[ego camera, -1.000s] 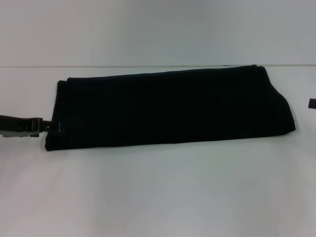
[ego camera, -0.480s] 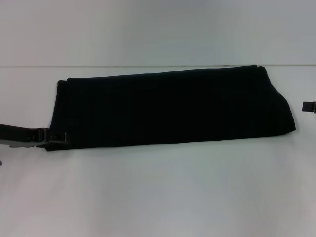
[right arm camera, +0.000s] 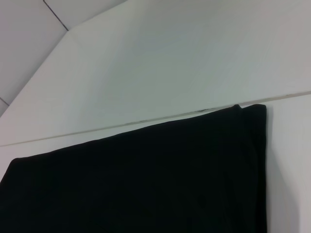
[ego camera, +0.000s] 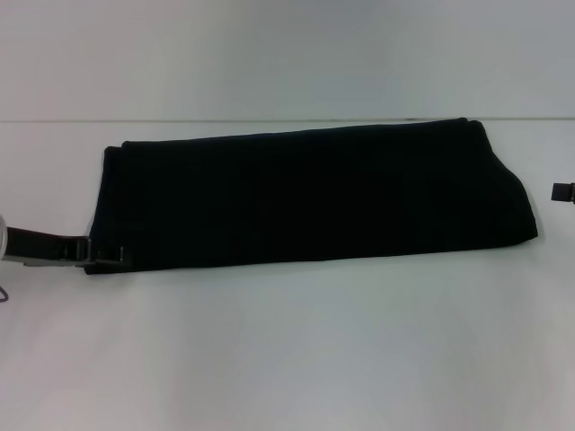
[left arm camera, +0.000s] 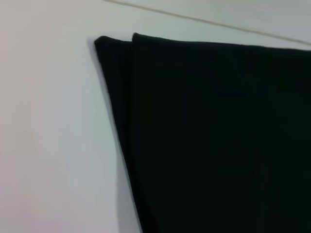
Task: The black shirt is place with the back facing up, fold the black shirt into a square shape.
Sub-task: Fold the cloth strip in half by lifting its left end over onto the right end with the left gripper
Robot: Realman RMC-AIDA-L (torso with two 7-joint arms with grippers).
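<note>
Plain matte black soft fabric shirt (ego camera: 310,196): solid black, no print seen.
Smooth flat white table (ego camera: 296,350): uniform white, unpatterned.
Left gripper (ego camera: 106,256): dark, on a dark grey arm.

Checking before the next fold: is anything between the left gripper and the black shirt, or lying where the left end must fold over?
Nothing visible. The left gripper is already at the near left corner of the black shirt, and only bare white table surrounds the long folded strip. The right gripper sits off the shirt's right end.
</note>
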